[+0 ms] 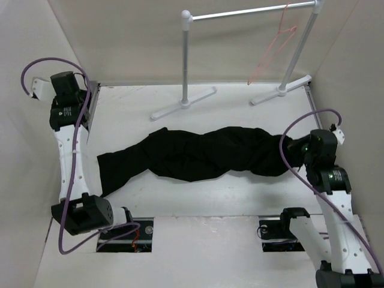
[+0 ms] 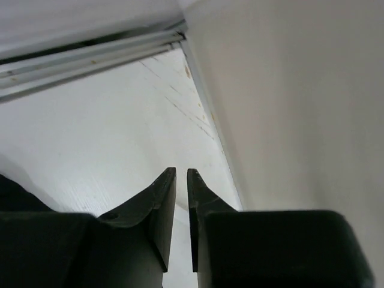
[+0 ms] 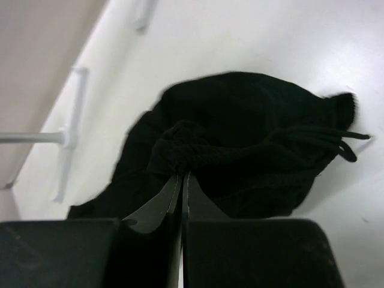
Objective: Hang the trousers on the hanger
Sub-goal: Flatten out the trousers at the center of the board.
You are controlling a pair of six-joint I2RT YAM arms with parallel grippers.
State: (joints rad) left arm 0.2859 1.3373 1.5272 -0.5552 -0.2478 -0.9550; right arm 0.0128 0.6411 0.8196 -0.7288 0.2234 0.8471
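Trousers [image 1: 204,155] stretched L-R on tabletop [image 1: 240,198], waist end right; R jaws pinching it, L jaws near-closed, empty.

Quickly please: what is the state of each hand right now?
Left hand: closed, holding nothing.
Right hand: closed on the bunched end of the trousers.

The top camera looked down from above and behind the arms [image 1: 72,150] over the whole table [image 1: 240,198]. The left wrist camera peered past the left fingers [image 2: 163,201] into a table corner. The right one sat close, trousers [image 3: 252,120] bunched just beyond the right fingers [image 3: 158,205], also seen from above.
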